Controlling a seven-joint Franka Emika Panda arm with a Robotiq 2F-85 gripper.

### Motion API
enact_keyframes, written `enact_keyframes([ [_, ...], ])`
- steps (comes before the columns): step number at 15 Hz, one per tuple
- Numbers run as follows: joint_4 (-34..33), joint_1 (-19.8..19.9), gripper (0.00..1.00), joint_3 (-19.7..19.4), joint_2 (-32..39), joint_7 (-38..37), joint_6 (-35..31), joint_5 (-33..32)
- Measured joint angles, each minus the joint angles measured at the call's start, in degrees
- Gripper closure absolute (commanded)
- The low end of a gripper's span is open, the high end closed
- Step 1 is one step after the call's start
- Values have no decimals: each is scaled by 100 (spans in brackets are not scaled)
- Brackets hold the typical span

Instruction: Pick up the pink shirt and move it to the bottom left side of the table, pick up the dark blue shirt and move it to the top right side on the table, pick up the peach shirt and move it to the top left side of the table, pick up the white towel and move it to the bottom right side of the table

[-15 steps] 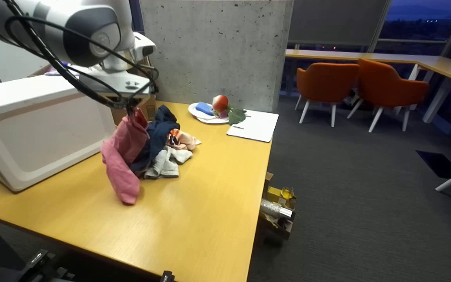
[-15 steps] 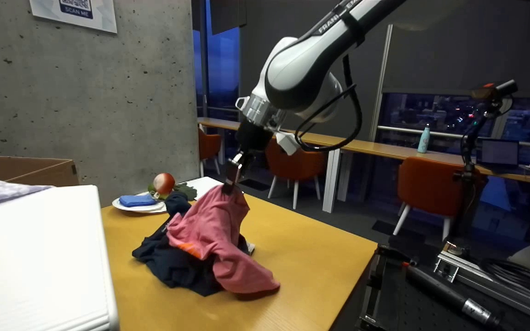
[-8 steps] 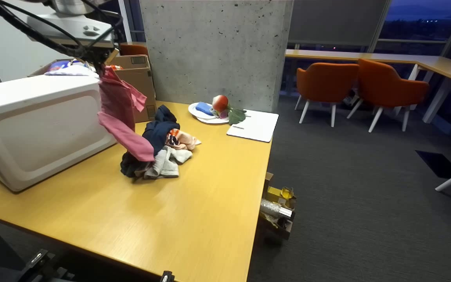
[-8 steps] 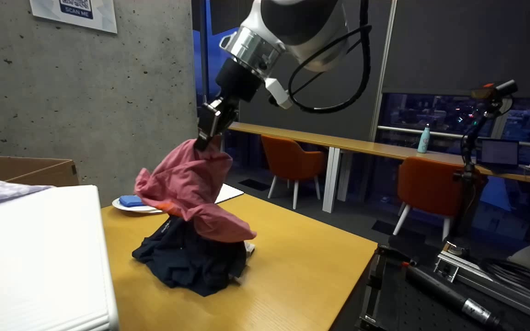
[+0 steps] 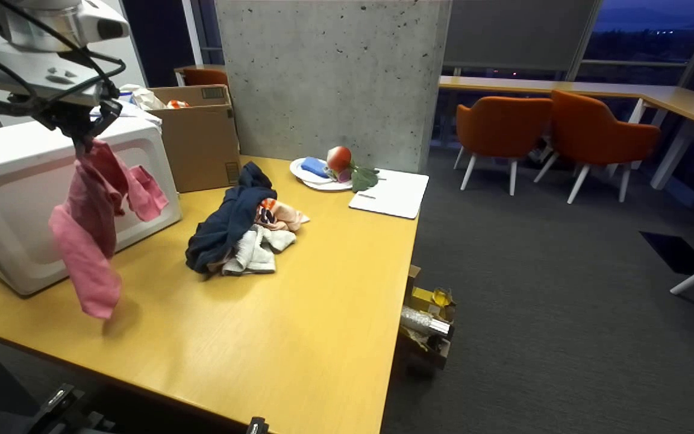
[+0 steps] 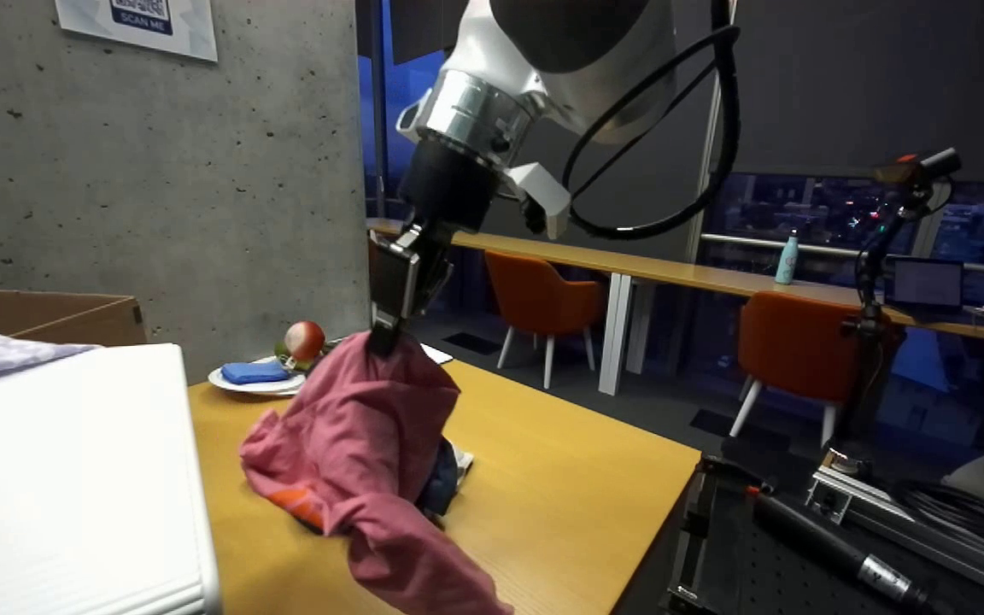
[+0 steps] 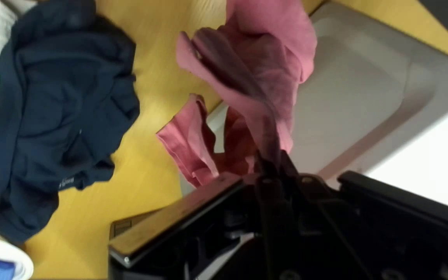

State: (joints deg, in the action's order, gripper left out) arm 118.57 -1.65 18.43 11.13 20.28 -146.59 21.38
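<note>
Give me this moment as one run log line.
black gripper: shut on pink fabric shirt; status: hanging, unplaced; yellow wooden table: dark blue fabric shirt, peach fabric shirt, white cloth towel, heaped together

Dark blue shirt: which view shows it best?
Wrist view: the dark blue shirt is large there, unblocked, small lettering visible, though it runs to the frame's edge. In an exterior view the dark blue shirt shows smaller, bunched beside the white towel. In an exterior view the pink shirt hides most of it.
</note>
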Motion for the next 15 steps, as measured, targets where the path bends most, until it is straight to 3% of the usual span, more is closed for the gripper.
enact_keyframes([
  [5,794,-80,99,-74,-151,-74,536,3],
  [12,1012,-346,99,-199,872,-236,-245,-397],
  [13,984,-346,70,-230,1003,-282,-333,-503],
  [15,891,-345,62,-325,1181,-387,-401,-716],
])
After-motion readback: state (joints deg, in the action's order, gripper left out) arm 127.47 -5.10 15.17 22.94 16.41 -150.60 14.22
